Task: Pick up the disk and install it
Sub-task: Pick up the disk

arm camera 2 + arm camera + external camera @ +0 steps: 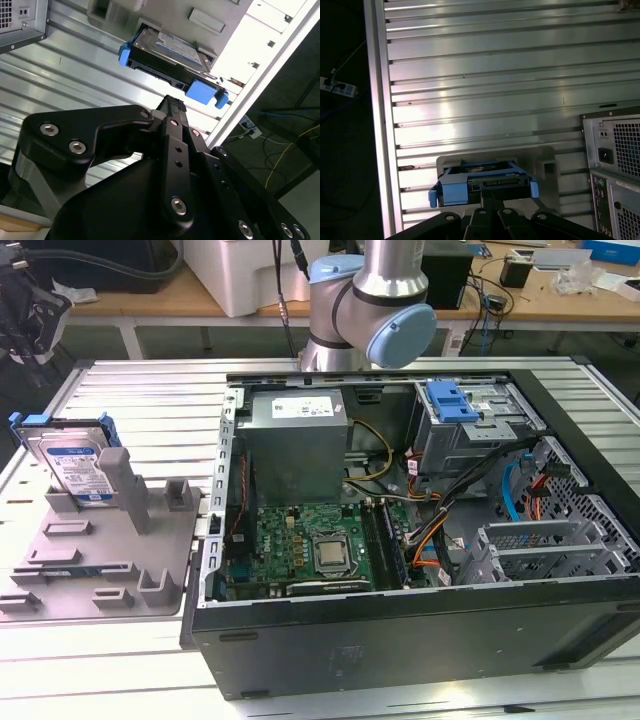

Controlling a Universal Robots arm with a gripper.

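Observation:
The disk is a silver drive with a blue-and-white label and blue rails. It stands on edge in a grey holder on the table at the exterior view's left. My gripper hangs in the far corner at the exterior view's left, above and behind the disk and apart from it. In both wrist views the black fingers meet at their tips with nothing between them. The gripper points toward the disk. In the first wrist view the gripper lies just in front of the disk.
An open computer case lies on the slatted metal table, with a motherboard, a grey power supply and a blue bracket on the drive cage. The table edge runs close to the holder. A workbench stands behind.

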